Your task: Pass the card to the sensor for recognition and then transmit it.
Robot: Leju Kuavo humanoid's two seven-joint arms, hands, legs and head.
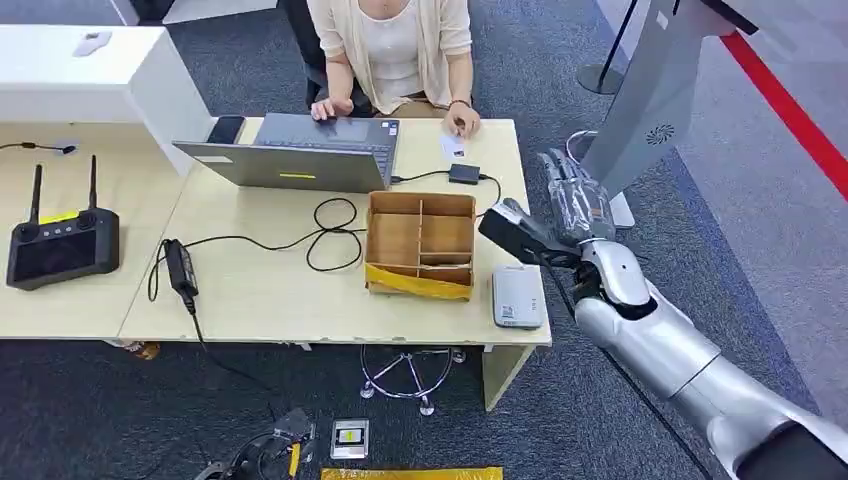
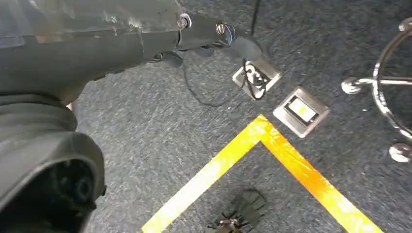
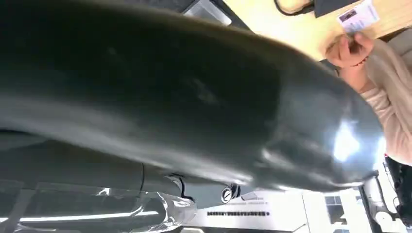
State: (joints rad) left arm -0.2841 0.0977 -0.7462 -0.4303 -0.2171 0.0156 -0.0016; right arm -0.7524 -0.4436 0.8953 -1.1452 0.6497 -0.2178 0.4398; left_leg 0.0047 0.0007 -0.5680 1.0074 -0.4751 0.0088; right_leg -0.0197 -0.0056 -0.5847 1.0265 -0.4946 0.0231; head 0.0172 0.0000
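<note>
Right of centre in the head view, one right hand [image 1: 575, 205] is raised beside the right edge of one pale wooden table [image 1: 260, 290], wrapped in clear film, its fingers pointing up the frame; whether they are spread or curled I cannot tell, and nothing is seen in them. One card [image 1: 452, 146] lies flat on the table near the top edge, under the fingers of one person's hand [image 1: 461, 123]; in the right wrist view the same card [image 3: 358, 13] sits at the upper right with that hand [image 3: 351, 47] beside it. One small black sensor box [image 1: 464, 173] lies just below the card, cabled toward one open laptop [image 1: 300, 150]. Mid-table stands one cardboard box [image 1: 420, 243] with dividers, and just right of it one grey flat device [image 1: 518, 296] near the table's corner. One black controller [image 1: 62, 240] with two antennas rests at the far left, and one black power adapter [image 1: 180, 266] lies left of centre. The person is cut off at the top of the frame. A dark blurred mass of the right hand [image 3: 184, 102] hides most of the right wrist view. The left hand [image 2: 121, 34] hangs over grey carpet crossed by yellow tape [image 2: 252, 160]; its fingers are too close and cut off to judge
</note>
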